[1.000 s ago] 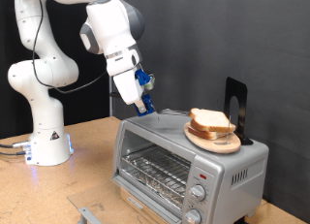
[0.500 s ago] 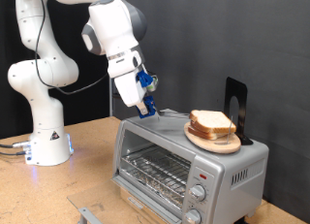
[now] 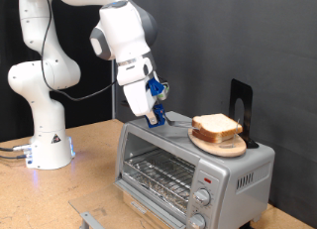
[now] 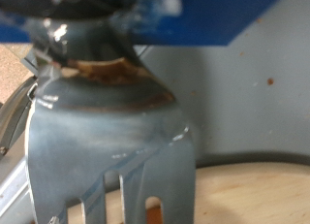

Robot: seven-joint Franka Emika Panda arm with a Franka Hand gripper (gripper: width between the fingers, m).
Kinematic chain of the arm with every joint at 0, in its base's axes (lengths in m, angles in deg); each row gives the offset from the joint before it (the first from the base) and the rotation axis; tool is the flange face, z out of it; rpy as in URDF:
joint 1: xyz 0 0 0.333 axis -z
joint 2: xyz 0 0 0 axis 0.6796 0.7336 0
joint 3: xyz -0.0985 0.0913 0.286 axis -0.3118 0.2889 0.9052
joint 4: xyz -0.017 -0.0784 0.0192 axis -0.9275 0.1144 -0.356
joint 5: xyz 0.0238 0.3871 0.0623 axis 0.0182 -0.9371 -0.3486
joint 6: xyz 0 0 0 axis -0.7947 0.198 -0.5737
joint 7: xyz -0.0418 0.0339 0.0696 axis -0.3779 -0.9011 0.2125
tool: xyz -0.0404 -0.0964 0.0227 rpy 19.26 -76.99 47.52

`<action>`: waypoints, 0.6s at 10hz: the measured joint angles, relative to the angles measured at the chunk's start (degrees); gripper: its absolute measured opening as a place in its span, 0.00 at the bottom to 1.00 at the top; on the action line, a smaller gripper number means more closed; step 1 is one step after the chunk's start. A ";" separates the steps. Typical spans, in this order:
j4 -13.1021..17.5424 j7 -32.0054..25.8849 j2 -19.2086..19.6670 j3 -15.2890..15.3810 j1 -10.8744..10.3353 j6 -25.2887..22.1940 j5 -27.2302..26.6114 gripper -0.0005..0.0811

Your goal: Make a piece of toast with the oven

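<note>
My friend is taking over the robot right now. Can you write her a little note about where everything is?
Pincer: shut on a metal spatula, above the oven top, beside the plate.
Bread: stacked on the wooden plate on top of the oven.
Done: spatula is in the pincer.
Left: oven door is open, and no bread shows inside yet.

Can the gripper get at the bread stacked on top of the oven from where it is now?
Probably yes. The gripper hangs just above the oven top, on the exterior view's left of the bread on its wooden plate, with nothing between them. It already carries a fork-like tool.
</note>
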State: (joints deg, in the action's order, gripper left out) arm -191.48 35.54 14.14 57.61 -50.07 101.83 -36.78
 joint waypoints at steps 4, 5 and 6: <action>3.04 1.09 3.17 0.01 0.00 0.05 1.40 0.49; 3.81 1.89 4.10 0.07 0.00 0.05 2.12 0.49; 4.61 2.54 4.94 0.20 -0.02 0.07 2.80 0.49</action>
State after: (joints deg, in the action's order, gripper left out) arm -186.88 38.09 19.07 57.80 -50.09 101.89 -33.98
